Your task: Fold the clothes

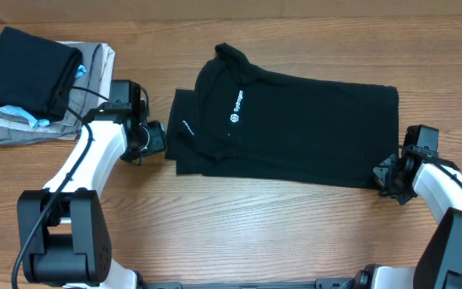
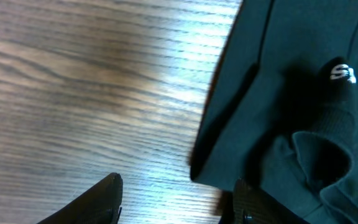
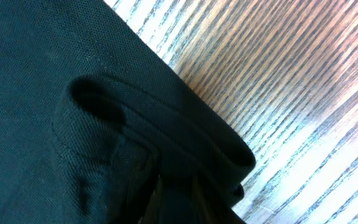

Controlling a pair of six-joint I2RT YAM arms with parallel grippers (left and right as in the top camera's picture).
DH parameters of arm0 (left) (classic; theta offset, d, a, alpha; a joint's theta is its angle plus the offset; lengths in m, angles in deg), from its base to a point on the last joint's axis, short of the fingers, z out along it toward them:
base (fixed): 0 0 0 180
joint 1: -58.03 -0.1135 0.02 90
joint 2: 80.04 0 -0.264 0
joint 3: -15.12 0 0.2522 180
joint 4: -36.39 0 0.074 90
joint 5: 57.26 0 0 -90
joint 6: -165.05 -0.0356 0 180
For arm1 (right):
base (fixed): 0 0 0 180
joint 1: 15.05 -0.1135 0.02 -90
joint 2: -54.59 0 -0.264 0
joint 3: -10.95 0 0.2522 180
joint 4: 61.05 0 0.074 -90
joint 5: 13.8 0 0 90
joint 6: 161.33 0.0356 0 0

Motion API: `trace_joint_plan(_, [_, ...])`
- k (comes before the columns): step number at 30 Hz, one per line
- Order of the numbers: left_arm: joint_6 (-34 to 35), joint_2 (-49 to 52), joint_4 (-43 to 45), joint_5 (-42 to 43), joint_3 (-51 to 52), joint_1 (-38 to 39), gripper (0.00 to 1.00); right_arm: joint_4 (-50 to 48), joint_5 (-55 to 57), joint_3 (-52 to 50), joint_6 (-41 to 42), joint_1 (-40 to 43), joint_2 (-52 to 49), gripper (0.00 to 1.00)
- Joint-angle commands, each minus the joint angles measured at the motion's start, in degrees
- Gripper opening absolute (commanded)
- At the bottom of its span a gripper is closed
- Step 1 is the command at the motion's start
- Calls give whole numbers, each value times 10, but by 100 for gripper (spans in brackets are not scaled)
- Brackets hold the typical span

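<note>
On the table point(image 1: 239, 233), folded black shirt point(image 1: 295, 120); left fingers point(image 2: 104, 198) released, right fingers point(image 1: 385, 175) pinching hem.

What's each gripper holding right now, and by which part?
Right gripper pinches the soft black short-sleeved shirt at its bottom hem corner. Left gripper is open beside the sleeve, holding nothing.

Cameras around the shirt point(image 1: 295, 120)
Overhead is looking straight down; wrist views are hugging its opposite ends (very near).

wooden table point(image 1: 295, 233), black shirt point(image 1: 295, 128) lying across middle, folded garment pile point(image 1: 42, 84) far-left
</note>
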Motion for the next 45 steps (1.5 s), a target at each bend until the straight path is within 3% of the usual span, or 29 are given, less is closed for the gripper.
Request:
trace_joint_plan(1, [-22,14,8,11,-4,11,60,9,38,-20,2,12,-16,22])
trace_joint_plan(7, [-22,55,24,8,-4,32,60,9,38,-20,2,12,-16,22])
trace_joint_plan(15, [-22,116,45,9,-4,38,49,11,37,-20,2,12,-16,22])
trace_joint_plan(20, [-22,121,39,8,-4,38,15,11,36,-20,2,12,-16,22])
trace_joint_plan(24, [-22,121,31,7,-4,37,4,11,36,-20,2,12,-16,23])
trace_joint_plan(26, [-22,121,27,7,-4,37,6,11,36,-20,2,12,-16,23])
trace_joint_plan(30, [-22,121,25,7,-4,37,41,11,35,-20,2,12,-16,23])
trace_joint_plan(32, [-22,121,25,12,-4,37,49,11,31,-20,2,12,-16,23])
trace_joint_plan(38, [-33,121,14,15,-4,42,47,11,27,-20,2,12,-16,23])
trace_joint_plan(45, [-56,120,13,98,-7,42,49,9,27,-20,2,12,-16,23])
